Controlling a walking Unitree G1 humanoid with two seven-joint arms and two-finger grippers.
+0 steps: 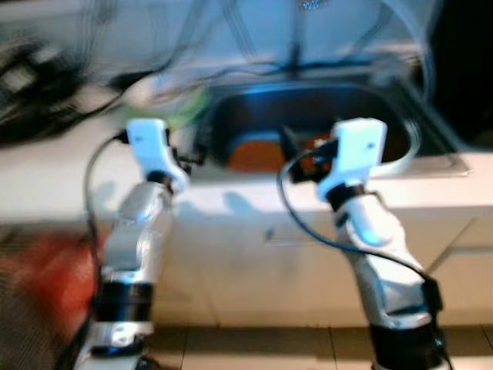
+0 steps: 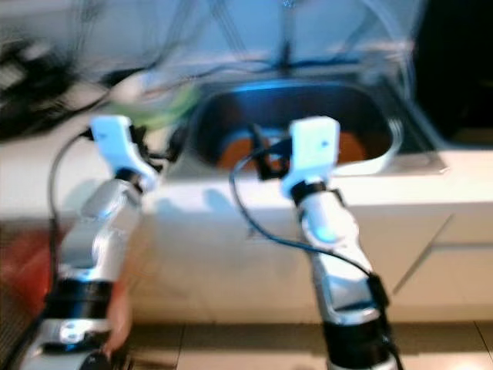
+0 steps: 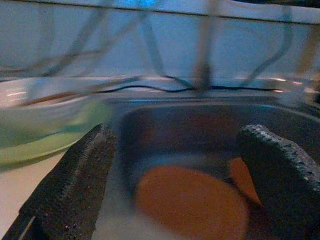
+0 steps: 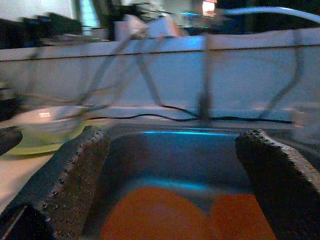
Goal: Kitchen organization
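In the centre of the head view, just above the white counter edge, I hold the left gripper (image 3: 175, 185) and right gripper (image 4: 170, 185) at the near rim of the dark stainless-steel sink (image 1: 231, 108), both with fingers spread wide and empty. The round orange plates (image 3: 192, 202) lie flat in the basin, and a white bowl on a pale green plate (image 1: 181, 108) sits at the sink's upper left. My worry is the blur: reaching down now, I could strike the rim or clip that bowl.

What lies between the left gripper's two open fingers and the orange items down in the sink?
Nothing solid. In the left wrist view, the left gripper frames the sink wall and orange items across bare space.
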